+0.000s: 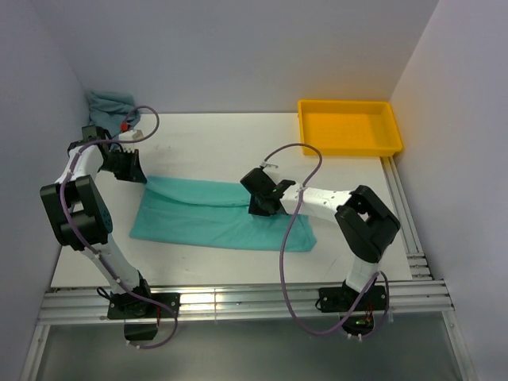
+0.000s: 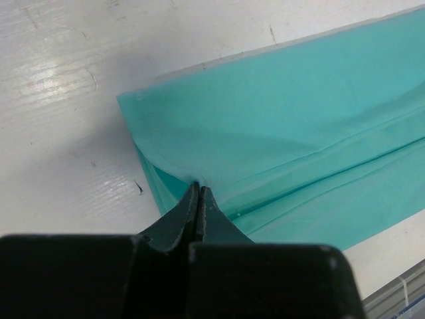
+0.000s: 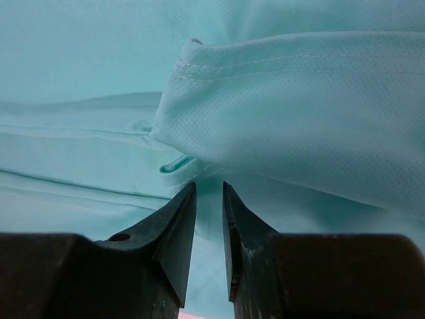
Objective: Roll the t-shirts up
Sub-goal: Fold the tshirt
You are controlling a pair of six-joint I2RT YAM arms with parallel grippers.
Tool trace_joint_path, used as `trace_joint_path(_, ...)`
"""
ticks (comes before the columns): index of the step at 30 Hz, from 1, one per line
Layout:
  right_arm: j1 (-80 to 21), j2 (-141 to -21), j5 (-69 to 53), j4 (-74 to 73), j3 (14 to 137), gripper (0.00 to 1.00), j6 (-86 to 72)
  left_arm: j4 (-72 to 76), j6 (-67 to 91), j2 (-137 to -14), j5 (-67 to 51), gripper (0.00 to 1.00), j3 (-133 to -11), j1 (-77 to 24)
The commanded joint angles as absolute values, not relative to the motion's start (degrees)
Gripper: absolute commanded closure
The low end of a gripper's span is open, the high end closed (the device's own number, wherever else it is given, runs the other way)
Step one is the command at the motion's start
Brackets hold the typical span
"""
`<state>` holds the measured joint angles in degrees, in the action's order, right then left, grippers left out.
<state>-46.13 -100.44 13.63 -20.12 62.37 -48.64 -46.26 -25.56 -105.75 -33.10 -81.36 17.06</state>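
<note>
- The white worktop [image 1: 214,143] has pale walls on three sides. A yellow tray [image 1: 349,152] sits in the far right corner.
- A grey-teal t-shirt [image 1: 109,103] lies bunched up in the far left corner, right beside the left arm's wrist.
- The mint t-shirt [image 1: 214,218] lies in the middle, folded into a long strip. Its long way runs left to right, across in front of both arms.
- The left arm [image 1: 83,210] bends up by the left wall and reaches down to the strip's far left corner. The left jaws are pressed together and pinch the cloth edge there. The cloth looks lifted a little at that spot.
- The right arm [image 1: 325,198] reaches in low from the right to the fold along the strip, a bit right of the middle. The right jaws are a little apart, with nothing between them that I can see.
- A folded flap [image 3: 299,113] with a stitched hem lies just ahead of those tips, a bit to the right.
- I think the next move hangs on that flap. The right jaws need to go forward a little and close on it.
</note>
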Motion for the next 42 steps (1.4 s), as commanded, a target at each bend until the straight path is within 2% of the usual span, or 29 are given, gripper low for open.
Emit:
trace_joint_path(1,-46.76,-101.07,13.19,-18.19,65.21,0.70,-49.39,-47.02,-24.79,-104.94,-33.40,1.00,-83.58,16.70)
trace_joint_path(7,-46.76,-105.11,13.71,-18.98,66.18,0.68,-49.92,-47.37,-24.70,-104.59,-33.40,1.00,-84.11,16.70)
trace_joint_path(13,-46.67,-107.93,14.76,-21.09,67.15,0.58,-50.54,-48.07,-25.14,-103.62,-33.57,1.00,-84.38,16.70)
trace_joint_path(18,-46.67,-106.79,15.47,-20.92,66.01,0.55,-51.15,-48.78,-26.28,-102.57,-32.96,1.00,-83.24,16.70)
trace_joint_path(29,-46.32,-100.91,15.65,-20.31,62.67,0.43,-51.07,-43.07,-30.41,-100.10,-24.79,0.98,-70.06,17.67)
trace_joint_path(32,-46.41,-97.57,14.85,-19.60,61.70,0.40,-50.89,-41.14,-30.59,-100.98,-22.77,0.91,-67.86,18.19)
trace_joint_path(34,-46.32,-95.20,14.94,-20.38,62.13,0.39,-50.36,-40.70,-30.85,-100.99,-22.41,0.76,-66.80,18.37)
trace_joint_path(35,-46.41,-94.40,14.94,-20.83,62.31,0.39,-50.19,-40.17,-30.85,-100.99,-22.33,0.65,-66.54,18.46)
trace_joint_path(38,-46.41,-90.80,16.16,-22.58,63.19,0.37,-49.22,-39.90,-30.85,-100.90,-22.85,0.49,-66.44,18.81)
trace_joint_path(42,-44.65,-87.89,18.02,-25.40,64.68,0.36,-47.64,-41.39,-30.76,-100.63,-24.95,0.39,-68.29,19.33)
